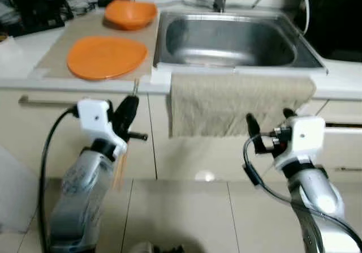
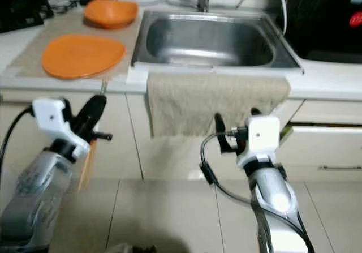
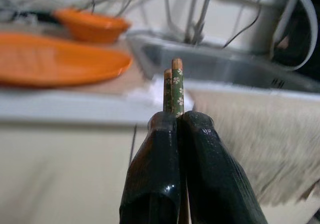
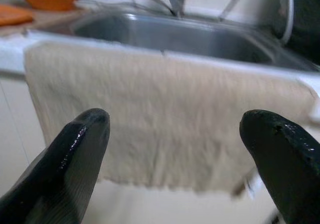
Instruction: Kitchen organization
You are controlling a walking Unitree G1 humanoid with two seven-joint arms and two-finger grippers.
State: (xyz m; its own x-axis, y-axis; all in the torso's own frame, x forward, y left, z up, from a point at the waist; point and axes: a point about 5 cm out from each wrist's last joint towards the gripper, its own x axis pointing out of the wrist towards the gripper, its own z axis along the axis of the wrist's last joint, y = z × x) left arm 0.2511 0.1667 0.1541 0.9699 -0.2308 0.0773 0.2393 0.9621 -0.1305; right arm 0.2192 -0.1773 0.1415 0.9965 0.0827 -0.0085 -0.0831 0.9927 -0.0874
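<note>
My left gripper [image 1: 131,101] is shut on a pair of chopsticks [image 3: 174,86] with green flowered ends, held below the counter edge in front of the cabinet; their orange lower ends [image 1: 117,171] hang beneath the hand. On the counter's beige mat lie a flat orange plate [image 1: 106,56] and, behind it, an orange bowl [image 1: 130,13]. My right gripper [image 1: 269,124] is open, raised in front of the beige towel [image 1: 237,101] that hangs over the sink's front edge, apart from it.
A steel sink [image 1: 167,28] with a tap sits right of the mat. Black appliances and cables stand at the back left [image 1: 34,7] and a dark cooktop [image 1: 339,15] at the far right. A drawer handle [image 1: 45,101] runs along the left cabinet. Tiled floor lies below.
</note>
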